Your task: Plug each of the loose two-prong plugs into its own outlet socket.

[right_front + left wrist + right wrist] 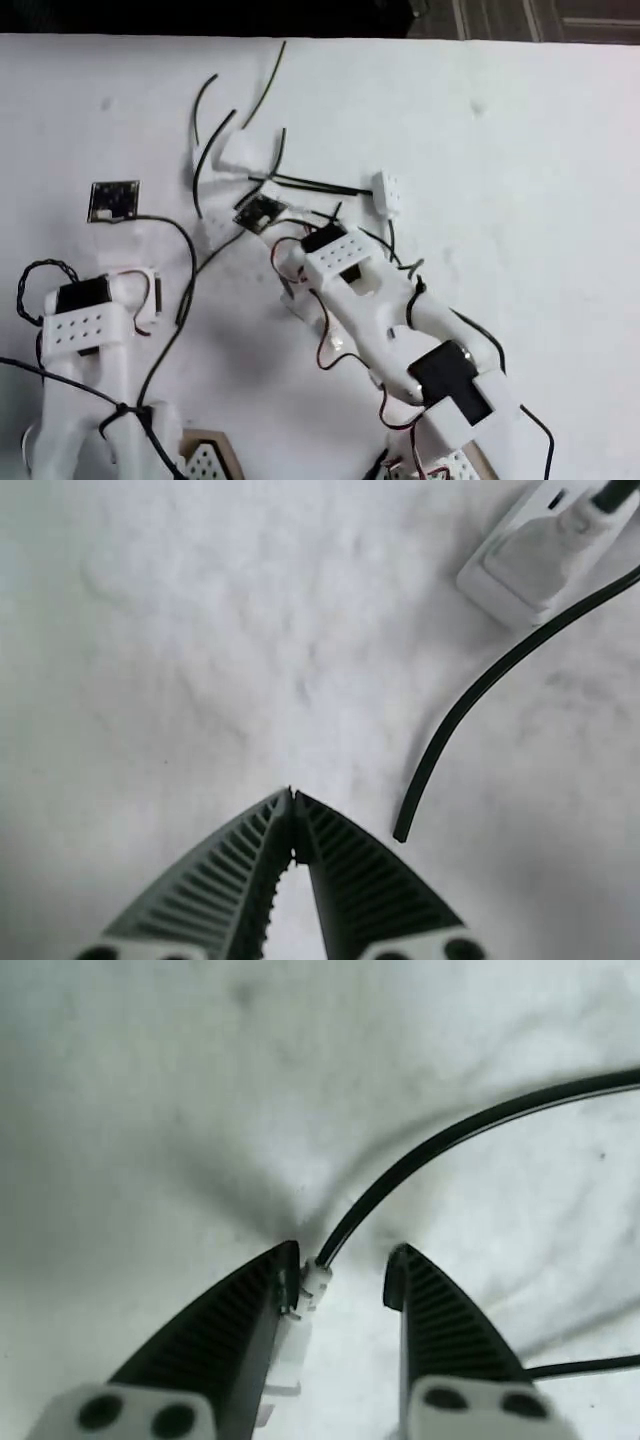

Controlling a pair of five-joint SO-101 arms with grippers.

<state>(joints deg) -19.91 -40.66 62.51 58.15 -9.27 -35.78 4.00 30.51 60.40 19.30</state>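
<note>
The white surface carries both arms. The right arm stretches from the near corner toward the middle, into a tangle of black cables. The left arm sits back at the near left, well apart from that tangle.

A white outlet socket block lies beyond the right arm's forward end and off to its right. A black cable runs up to the block, and I cannot tell whether its slots are free. In the left wrist view another outlet socket lies ahead and to one side, with a white plug already seated in it.

The left tool is clenched on nothing, its ribbed fingertips meeting. A cut cable end lies on the surface just beside it.

The right tool is released, with its jaws standing apart. The loose two-prong plug sits between them, touching one finger, with a clear gap to the other. Its long axis runs roughly along the fingers. Its cable leaves past the fingertips and curves away.

The right arm is plainly the nearer one. The coming move likely turns on closing squarely across the plug body while keeping that axis in line with the fingers. A skewed pinch could twist the prongs off line for the socket.
</note>
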